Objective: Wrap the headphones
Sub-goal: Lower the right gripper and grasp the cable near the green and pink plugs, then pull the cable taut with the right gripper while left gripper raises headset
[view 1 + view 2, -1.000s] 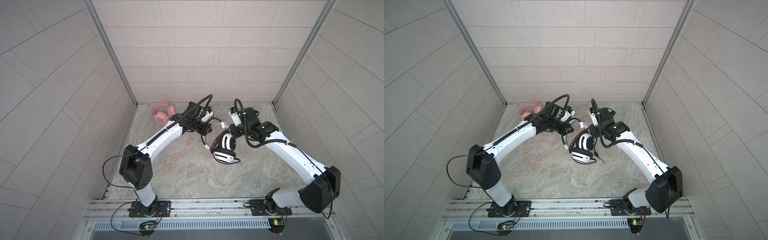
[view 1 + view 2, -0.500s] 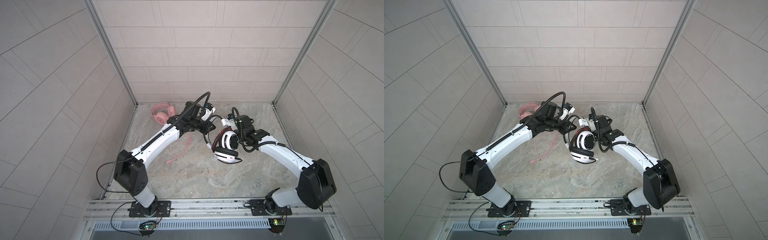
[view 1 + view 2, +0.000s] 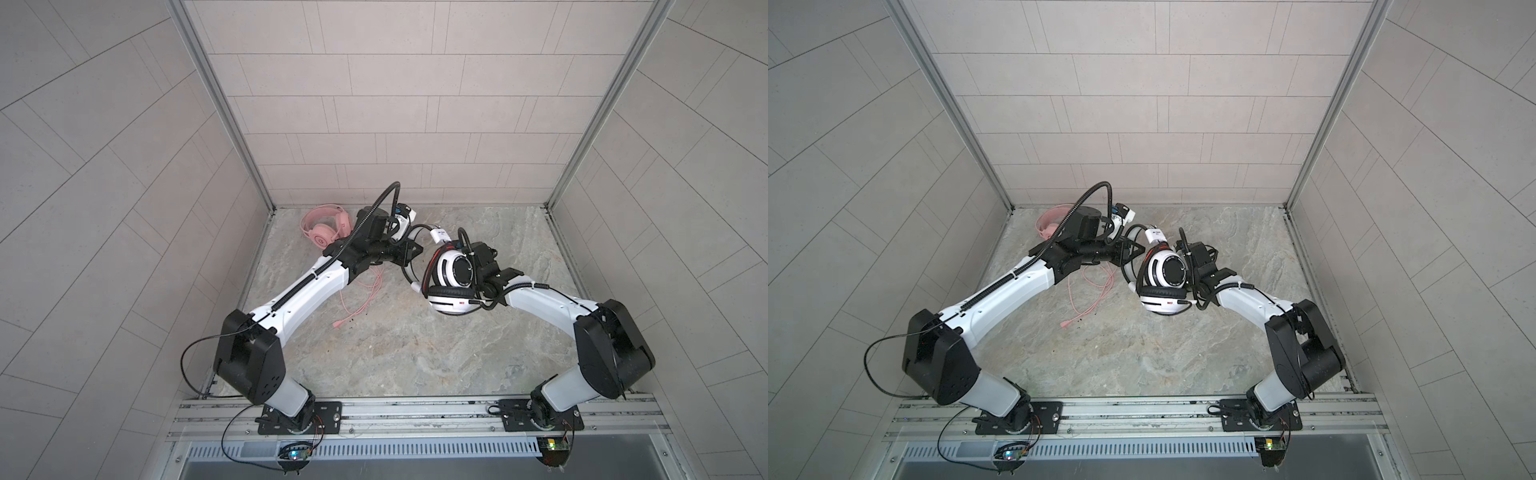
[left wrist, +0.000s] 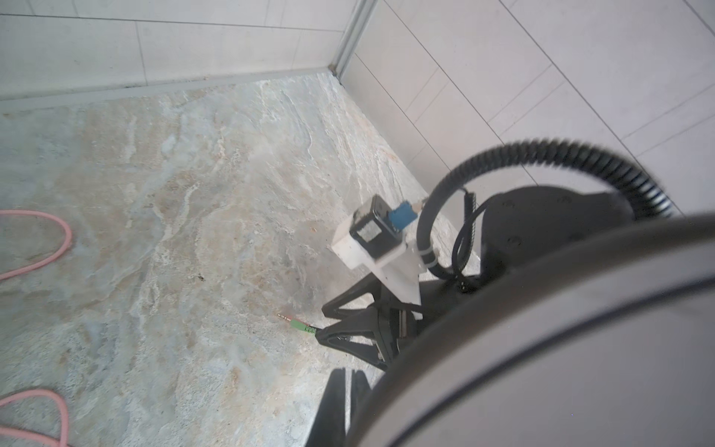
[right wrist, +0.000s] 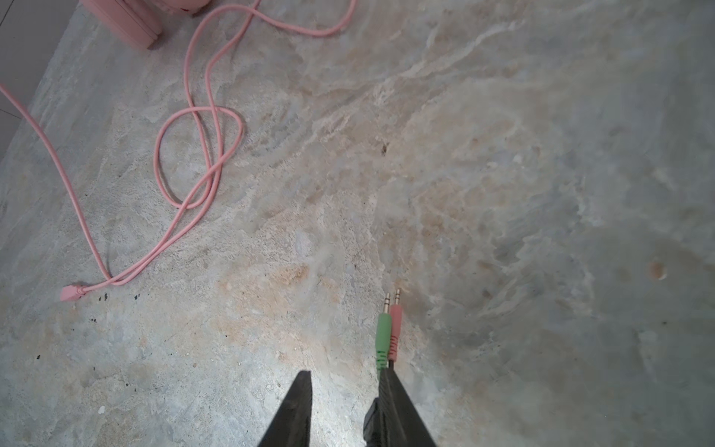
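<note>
Headphones in pink (image 3: 1049,231) mostly behind left arm (image 3: 1013,284)

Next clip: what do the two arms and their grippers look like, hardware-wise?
The left arm and right arm share white links and bulky black joint housings. Black corrugated conduit arches over each wrist. The right gripper has black, tapered, wedge-like fingers, and a small black camera on a white mount is fixed to it.
</note>
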